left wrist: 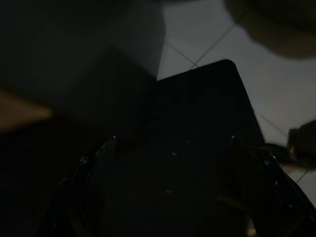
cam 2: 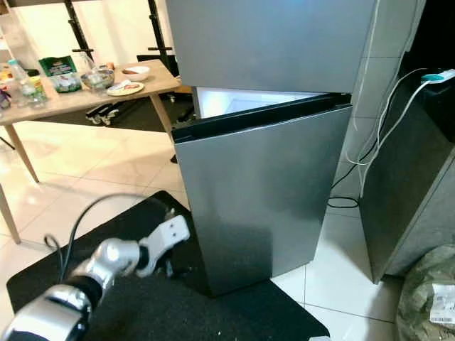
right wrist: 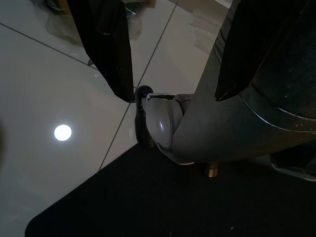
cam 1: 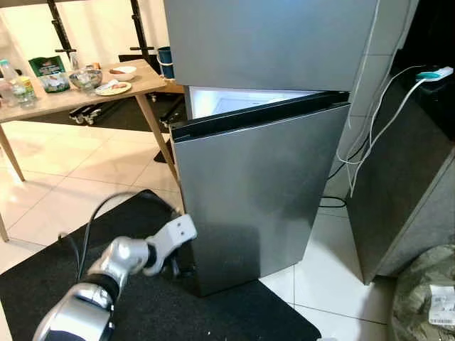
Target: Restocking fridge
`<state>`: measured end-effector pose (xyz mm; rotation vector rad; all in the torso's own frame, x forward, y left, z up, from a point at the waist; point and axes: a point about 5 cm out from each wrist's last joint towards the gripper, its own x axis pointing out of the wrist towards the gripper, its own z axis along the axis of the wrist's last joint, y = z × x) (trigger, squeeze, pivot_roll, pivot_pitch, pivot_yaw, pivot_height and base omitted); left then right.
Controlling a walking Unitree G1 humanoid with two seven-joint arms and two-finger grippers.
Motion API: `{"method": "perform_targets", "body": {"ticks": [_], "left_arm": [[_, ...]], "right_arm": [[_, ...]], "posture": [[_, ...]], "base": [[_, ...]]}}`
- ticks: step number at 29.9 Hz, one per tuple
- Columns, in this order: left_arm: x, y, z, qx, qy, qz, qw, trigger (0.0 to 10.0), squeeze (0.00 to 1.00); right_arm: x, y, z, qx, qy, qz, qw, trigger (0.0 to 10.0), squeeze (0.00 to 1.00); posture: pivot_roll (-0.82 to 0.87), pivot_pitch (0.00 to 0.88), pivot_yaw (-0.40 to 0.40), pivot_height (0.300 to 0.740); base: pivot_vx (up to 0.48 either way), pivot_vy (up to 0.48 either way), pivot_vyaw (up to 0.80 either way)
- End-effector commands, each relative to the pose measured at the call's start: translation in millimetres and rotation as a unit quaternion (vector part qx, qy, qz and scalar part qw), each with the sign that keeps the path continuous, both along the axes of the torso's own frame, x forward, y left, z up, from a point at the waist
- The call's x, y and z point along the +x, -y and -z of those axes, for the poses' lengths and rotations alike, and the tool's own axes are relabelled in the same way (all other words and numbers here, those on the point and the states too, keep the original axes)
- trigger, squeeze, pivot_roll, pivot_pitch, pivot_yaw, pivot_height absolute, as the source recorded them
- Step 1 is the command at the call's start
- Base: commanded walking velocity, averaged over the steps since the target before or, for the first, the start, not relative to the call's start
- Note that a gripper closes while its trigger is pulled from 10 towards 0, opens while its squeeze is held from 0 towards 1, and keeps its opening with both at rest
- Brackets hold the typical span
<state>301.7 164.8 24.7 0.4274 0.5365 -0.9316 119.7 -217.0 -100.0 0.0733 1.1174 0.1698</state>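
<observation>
While the fridge (cam 1: 263, 142) stands ahead with its lower door (cam 1: 249, 192) slightly ajar and light showing in the gap above it, the left end effector (cam 1: 174, 266) sits low by the door's bottom corner, over the black mat (cam 1: 178, 305). Left wrist view: 2 fingers (left wrist: 98, 163) spread wide, nothing held. Right end effector (right wrist: 170, 64) hangs over floor tiles, fingers apart, nothing between them. Wooden tabletop (cam 1: 78, 96) at far left carries bowls and bottles.
</observation>
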Motion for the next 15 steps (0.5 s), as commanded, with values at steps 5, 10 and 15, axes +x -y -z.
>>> {"method": "perform_targets", "body": {"ticks": [5, 10, 15], "left_arm": [[-16.6, -3.8, 23, -0.012, -0.033, -0.083, 0.996, 10.0, 0.00], [-47.4, -9.4, 55, -0.020, -0.090, -0.179, 0.979, 10.0, 0.00], [-66.1, -14.8, 71, -0.020, -0.122, -0.237, 0.964, 10.0, 0.00]], "right_arm": [[0.3, -1.9, 0, -0.004, -0.003, -0.011, 1.000, 10.0, 0.00], [-0.8, -1.2, 1, -0.010, -0.007, -0.015, 1.000, 10.0, 0.00], [-1.2, -0.3, 1, -0.013, -0.009, -0.017, 1.000, 10.0, 0.00]], "posture": [[-0.14, 0.000, 0.033, 0.740], [-0.14, 0.000, 0.023, 0.740], [-0.14, 0.000, 0.018, 0.740]], "base": [[0.324, 0.000, 0.00], [0.346, 0.000, 0.00], [0.352, 0.000, 0.00]]}}
